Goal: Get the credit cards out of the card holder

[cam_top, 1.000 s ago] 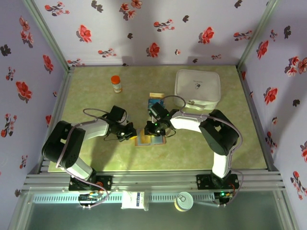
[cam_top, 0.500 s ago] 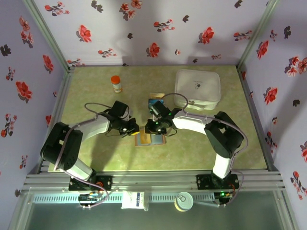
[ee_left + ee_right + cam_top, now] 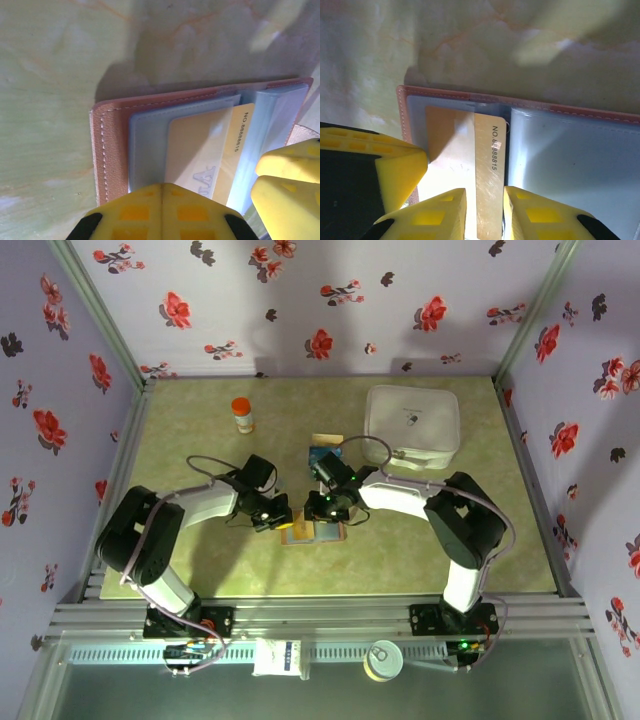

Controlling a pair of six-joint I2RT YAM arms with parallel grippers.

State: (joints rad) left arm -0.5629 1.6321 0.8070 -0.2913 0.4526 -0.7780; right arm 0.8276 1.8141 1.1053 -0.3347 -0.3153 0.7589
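Right wrist: card holder [image 3: 530, 150] open flat on bench [image 3: 470, 40]; right tool [image 3: 484, 210] part open around pale yellow card [image 3: 487, 175], 6 o'clock. Left tool [image 3: 162, 212] together, pressing holder's left panel.

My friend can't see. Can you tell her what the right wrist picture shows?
A yellow card sticks halfway out of an open wallet lying on a green table. The right gripper has its yellow fingers on either side of the card's edge.
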